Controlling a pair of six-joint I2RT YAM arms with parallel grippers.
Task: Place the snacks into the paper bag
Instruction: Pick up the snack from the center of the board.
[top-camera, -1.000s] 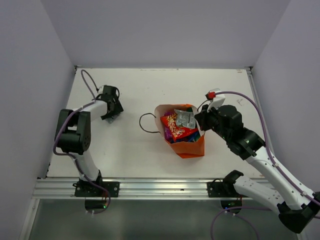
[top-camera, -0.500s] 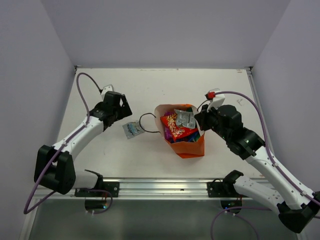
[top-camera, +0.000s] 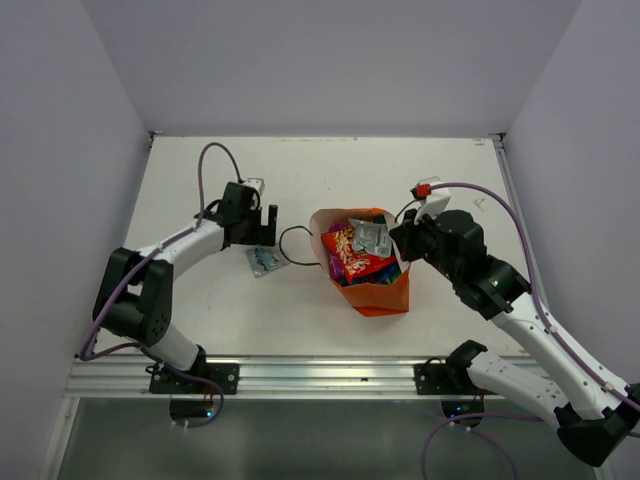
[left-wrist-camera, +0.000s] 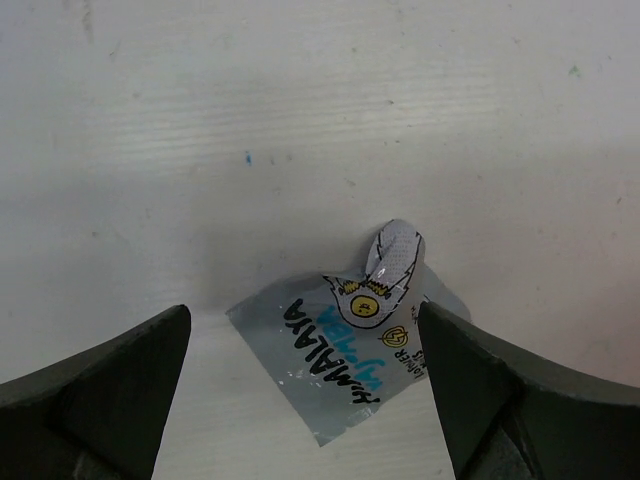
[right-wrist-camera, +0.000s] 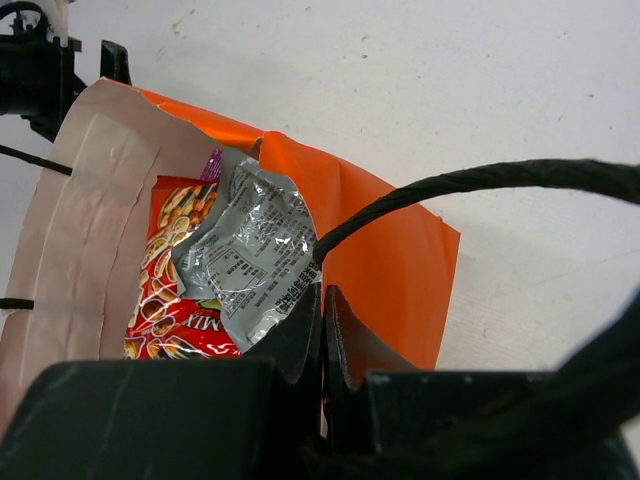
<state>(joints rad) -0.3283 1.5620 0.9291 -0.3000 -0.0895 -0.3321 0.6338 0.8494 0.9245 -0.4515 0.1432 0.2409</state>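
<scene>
Closest to my bases sits the paper bag (top-camera: 380, 295). It is bright orange outside and pale inside. Its closed end points toward me, and its mouth opens up and away to the far left, so its long axis runs slantwise across the table (top-camera: 200, 300). A red packet (top-camera: 355, 265) printed with nuts lies in the mouth. A crinkled silver packet (right-wrist-camera: 255, 250) lies partly over it, and both sit lengthwise along the bag.

My right gripper (right-wrist-camera: 322, 300) is at the bag's right rim. Its two fingers are pressed tight together on the paper edge, just where a black cord handle (right-wrist-camera: 450, 190) arches in. The other handle (top-camera: 288, 245) loops out flat on the table to the left of the mouth.

Just past that loop, outside the bag, lies the small silver-grey packet (left-wrist-camera: 345, 365). It is flat on the table with its printed side up, showing teal lettering and a small yellow round mark. It lies askew, so the lettering runs on a diagonal in my left wrist view, and one corner is curled up off the surface.

My left gripper (top-camera: 262, 235) hangs over its far side. The fingers (left-wrist-camera: 110, 390) are spread wide with nothing in them, and the packet shows in the gap between them.
</scene>
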